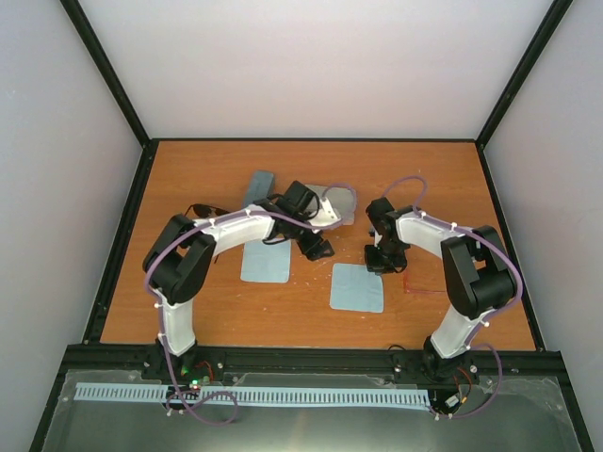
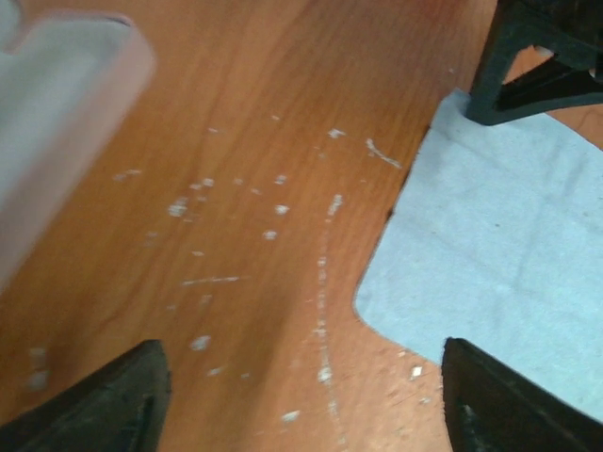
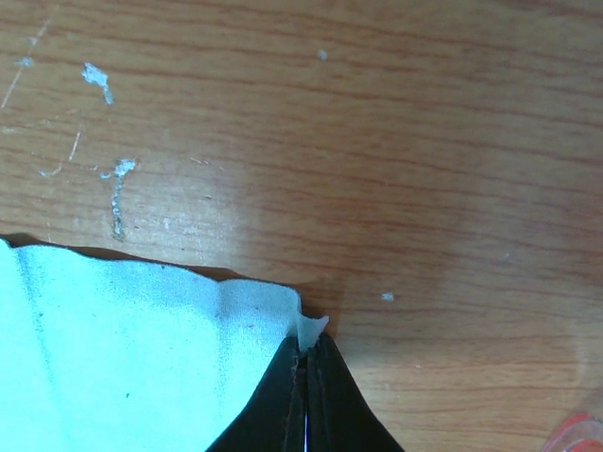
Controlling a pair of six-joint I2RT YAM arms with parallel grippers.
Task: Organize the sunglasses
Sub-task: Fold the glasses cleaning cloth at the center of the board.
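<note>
The black sunglasses (image 1: pixel 202 209) lie at the back left, behind my left arm. Thin red arms of the pink-red sunglasses (image 1: pixel 419 289) show on the table right of my right gripper (image 1: pixel 379 264), and a bit of pink-red lens (image 3: pixel 579 435) shows in the right wrist view's corner. My right gripper (image 3: pixel 306 356) is shut, pinching the far right corner of a light-blue cloth (image 3: pixel 122 348). My left gripper (image 2: pixel 306 381) stands open low over bare wood, with nothing between its fingers; that cloth (image 2: pixel 499 273) lies just to its right.
A second light-blue cloth (image 1: pixel 265 263) lies under my left arm. A blue-grey case (image 1: pixel 257 188) and a pink case (image 1: pixel 337 201) sit toward the back middle. The pink case (image 2: pixel 57 122) shows blurred at the left wrist view's upper left.
</note>
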